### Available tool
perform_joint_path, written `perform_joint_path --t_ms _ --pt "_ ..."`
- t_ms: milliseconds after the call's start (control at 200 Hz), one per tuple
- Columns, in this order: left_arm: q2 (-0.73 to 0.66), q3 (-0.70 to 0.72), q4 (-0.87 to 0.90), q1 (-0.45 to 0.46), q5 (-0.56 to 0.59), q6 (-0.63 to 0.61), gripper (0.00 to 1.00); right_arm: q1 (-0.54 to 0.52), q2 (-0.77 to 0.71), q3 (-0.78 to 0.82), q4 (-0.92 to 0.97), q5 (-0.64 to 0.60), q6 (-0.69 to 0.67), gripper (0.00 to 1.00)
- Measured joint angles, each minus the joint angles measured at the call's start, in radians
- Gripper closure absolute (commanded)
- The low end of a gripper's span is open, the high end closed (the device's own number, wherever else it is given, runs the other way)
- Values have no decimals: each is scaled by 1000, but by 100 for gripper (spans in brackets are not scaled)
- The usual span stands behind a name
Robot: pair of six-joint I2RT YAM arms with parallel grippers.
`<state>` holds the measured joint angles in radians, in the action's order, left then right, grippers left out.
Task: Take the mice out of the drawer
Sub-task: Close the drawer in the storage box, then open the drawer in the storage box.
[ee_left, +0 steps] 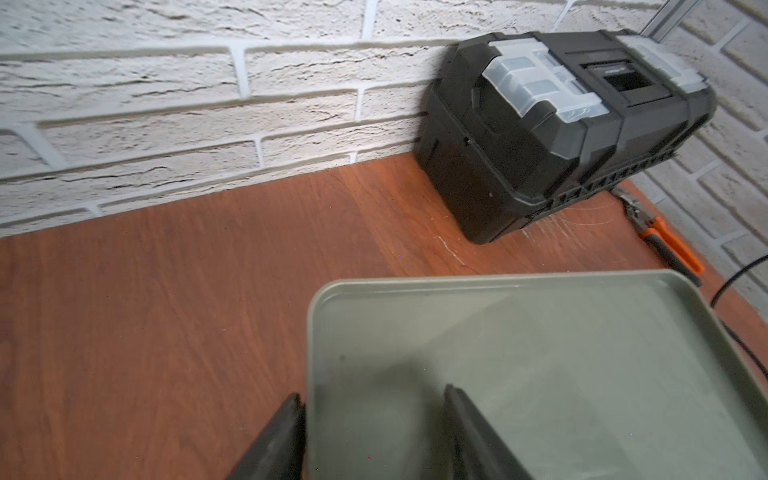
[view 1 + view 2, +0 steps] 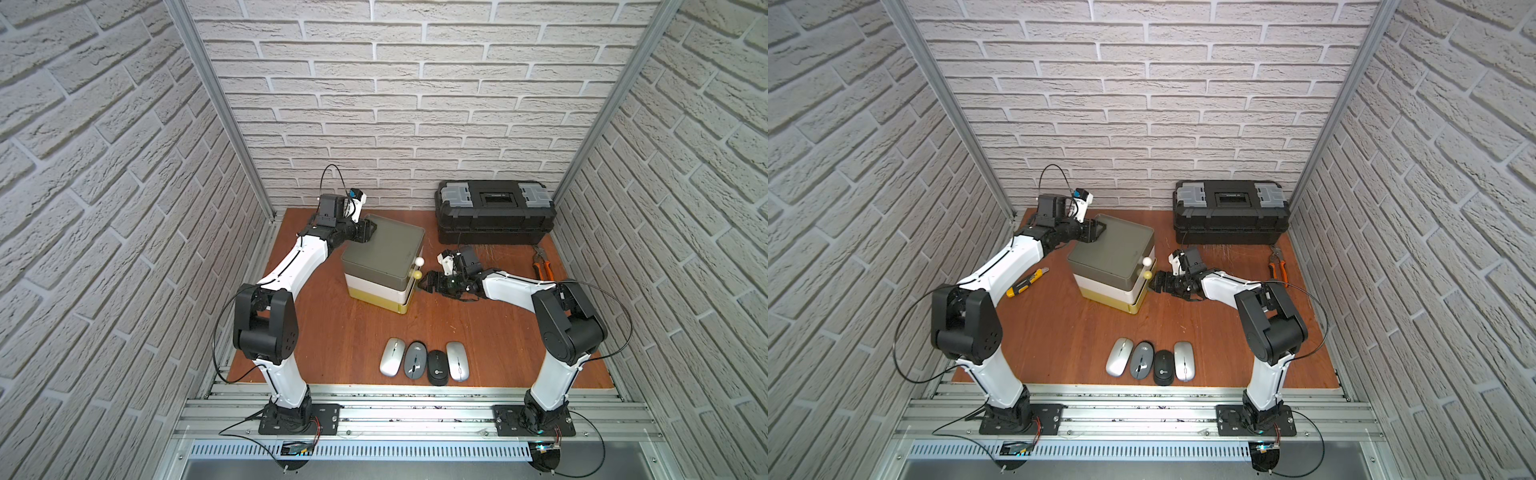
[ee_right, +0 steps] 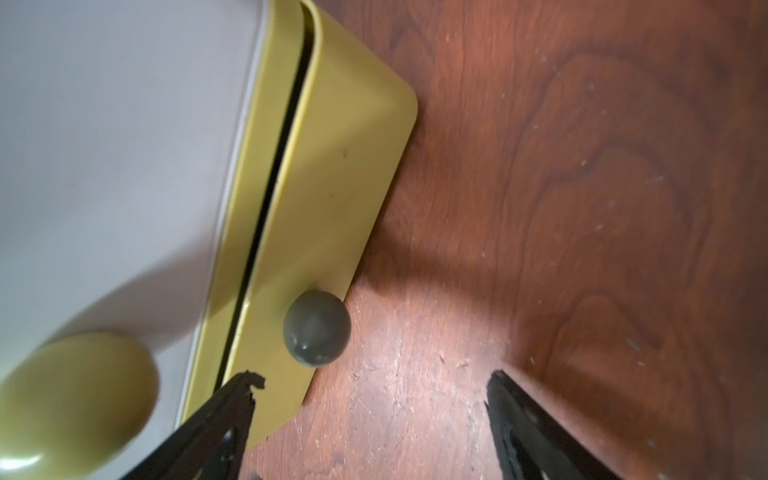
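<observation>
Right gripper (image 3: 375, 376): jaws spread wide, holding nothing. The grey knob (image 3: 317, 328) of the bottom yellow drawer (image 3: 332, 166) sits just ahead of the fingertips, not yet between them. The drawer front is ajar by a dark slit.

Left gripper (image 1: 372, 392): jaws about half apart, astride a corner of the box (image 1: 540, 353). One finger is outside the wall and one over the top; nothing pinched that I can see.

Mice (image 2: 415, 359): four in a row on the table (image 2: 332, 332), well apart from the right gripper, toward the table's front edge (any others would be inside the drawer, out of sight).

Hazards, as I judge them:
- The round knob may squirt out if the jaws close off-centre.
- The yellow knob (image 3: 75, 395), just beside one finger, could be snagged instead.
- With the box not firmly held, a pull may drag or tip the whole box rather than slide the drawer.

Writing: the black mouse (image 2: 438, 365) has a white round logo, too small to read. The toolbox (image 2: 494, 208) label is illegible.
</observation>
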<state>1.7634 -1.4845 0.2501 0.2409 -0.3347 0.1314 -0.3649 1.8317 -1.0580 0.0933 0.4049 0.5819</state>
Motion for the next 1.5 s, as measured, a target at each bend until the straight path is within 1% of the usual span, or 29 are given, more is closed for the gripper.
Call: perform_joint_path --t_ms 245,330,410,465,530,655,730,815,930,1085,1310,1410,1500 --pt "-9 0 6 -1 33 -11 80 -5 20 0 -15 13 14 14" --pt "-11 0 12 -2 41 -24 82 -5 29 0 -24 19 17 14" --pt "-12 -1 17 -2 50 -26 92 -5 39 0 -34 25 18 14" --pt "-13 -2 19 -5 56 -30 94 -5 40 -2 -38 27 22 15" --pt "-14 -2 22 -2 58 -29 98 -6 45 -3 -50 32 26 15" --pt "-16 -2 24 2 56 -40 98 -7 53 -3 -68 43 32 16" --pt "-16 -3 26 2 56 -43 99 -7 60 -3 -80 49 34 19" --pt "-16 -5 31 2 57 -46 99 -6 68 -4 -94 62 40 25" --pt "-16 -8 38 2 61 -46 99 -6 79 -4 -118 101 62 36" --pt "-16 -9 41 2 65 -46 98 -4 92 -4 -148 150 94 47" --pt "-15 -16 53 -3 83 -51 97 3 136 -1 -227 241 171 47" --pt "-15 -17 56 -7 89 -54 97 8 160 19 -311 294 235 47" --pt "-15 -18 56 -9 90 -55 97 14 180 60 -428 336 322 46"
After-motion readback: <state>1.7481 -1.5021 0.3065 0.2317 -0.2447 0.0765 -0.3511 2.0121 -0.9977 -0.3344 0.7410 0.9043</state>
